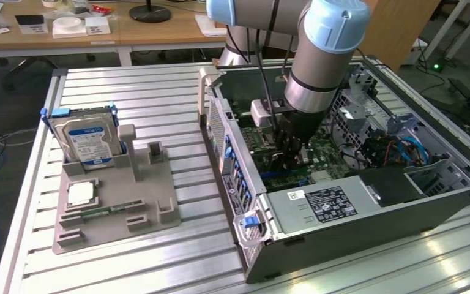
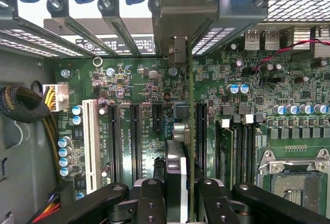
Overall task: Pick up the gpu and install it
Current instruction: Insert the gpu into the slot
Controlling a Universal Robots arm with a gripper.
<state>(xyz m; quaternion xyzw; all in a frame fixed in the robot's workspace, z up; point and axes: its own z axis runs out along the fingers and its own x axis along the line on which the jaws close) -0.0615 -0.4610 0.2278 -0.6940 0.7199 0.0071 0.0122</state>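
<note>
Green circuit board, seen edge-on: the gpu (image 2: 178,175), clamped between the two black fingers (image 2: 149,203) of the gripper (image 2: 179,193), the claw narrowed onto the card's faces. Location: inside the open computer case (image 1: 366,226), held upright above the motherboard (image 2: 134,79), with its pale end bracket (image 2: 183,12) near the rear slot dividers (image 2: 77,28). The card's edge runs just beside a long black expansion slot (image 2: 200,131). Whether it has entered any slot cannot be told.

Hazards, as judged:
1. Card edge off the slot line. A downward press would land the connector on the slot wall or the board and flex the card.
2. Bracket catching on a divider (the fit there looks tight), tipping the card.
3. Slip or pivot in the grip, since the hold sits toward the end away from the bracket.
4. Small capacitors (image 2: 237,88) close by, liable to be struck by a skewed card.

Cable bundle (image 2: 20,105) lies well apart: low concern.
</note>
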